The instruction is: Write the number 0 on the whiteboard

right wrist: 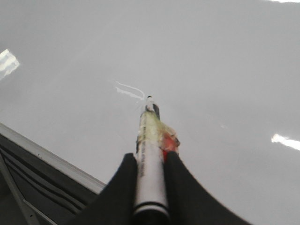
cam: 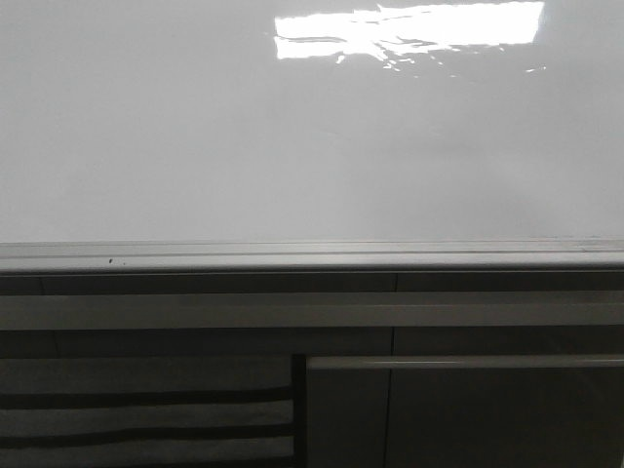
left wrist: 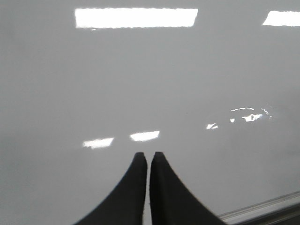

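Note:
The whiteboard (cam: pixel 292 146) is a glossy white board with a silver frame edge (cam: pixel 312 255), and it fills the upper front view; no drawn line shows on it in any view. Neither gripper appears in the front view. Over the bare whiteboard (left wrist: pixel 150 70) my left gripper (left wrist: pixel 149 157) is shut with nothing between its black fingers. My right gripper (right wrist: pixel 150 159) is shut on a white marker pen (right wrist: pixel 150 159), taped near the front, whose dark tip (right wrist: pixel 152 105) points at the whiteboard (right wrist: pixel 211 61); whether the tip touches the surface cannot be told.
Ceiling-light glare (cam: pixel 409 29) reflects off the board. Below the board's frame run dark grey slatted panels (cam: pixel 146 409) and a pale horizontal rail (cam: pixel 312 312). The frame edge also shows beside the left fingers (left wrist: pixel 262 208) and beside the right fingers (right wrist: pixel 51 161).

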